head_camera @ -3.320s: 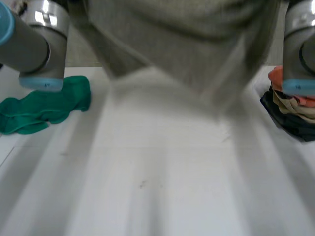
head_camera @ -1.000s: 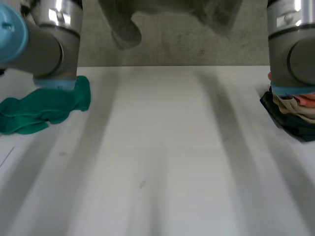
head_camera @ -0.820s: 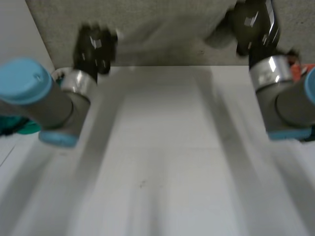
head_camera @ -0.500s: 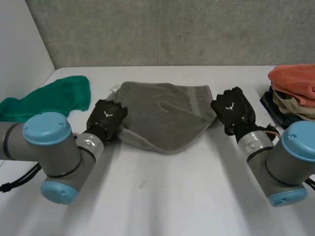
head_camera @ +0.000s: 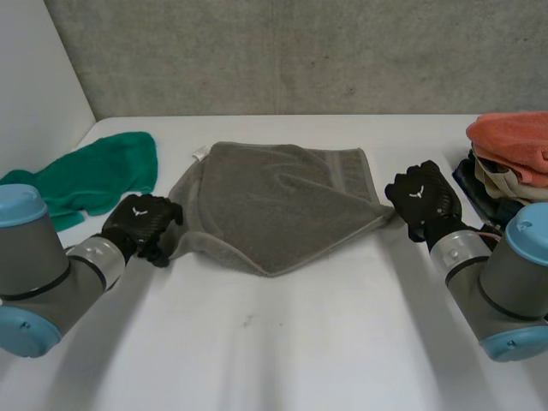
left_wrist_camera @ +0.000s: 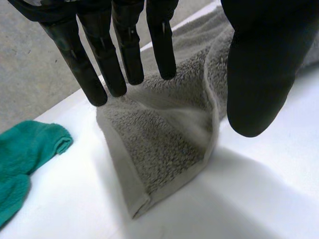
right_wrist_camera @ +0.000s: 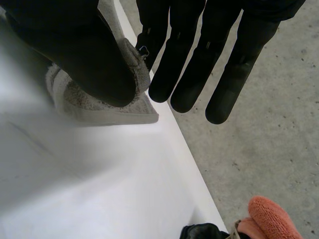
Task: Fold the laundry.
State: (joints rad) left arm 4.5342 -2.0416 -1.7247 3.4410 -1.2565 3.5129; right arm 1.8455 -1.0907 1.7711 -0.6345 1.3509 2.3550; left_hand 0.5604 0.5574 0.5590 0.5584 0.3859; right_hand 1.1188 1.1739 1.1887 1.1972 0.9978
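Note:
A grey towel lies on the white table, spread with one point toward me. My left hand rests just off its left corner. In the left wrist view the fingers are straight and apart from the thumb, and the towel's corner lies loose on the table under them. My right hand is at the towel's right corner. In the right wrist view the thumb pinches that corner against a finger.
A crumpled green cloth lies at the table's far left, close to my left arm. A stack of folded laundry with an orange piece on top stands at the right edge, beside my right arm. A grey wall backs the table.
The towel, held up in front of the camera before, has come down and been laid on the table. My left hand has opened, let go of its corner and drawn back leftward.

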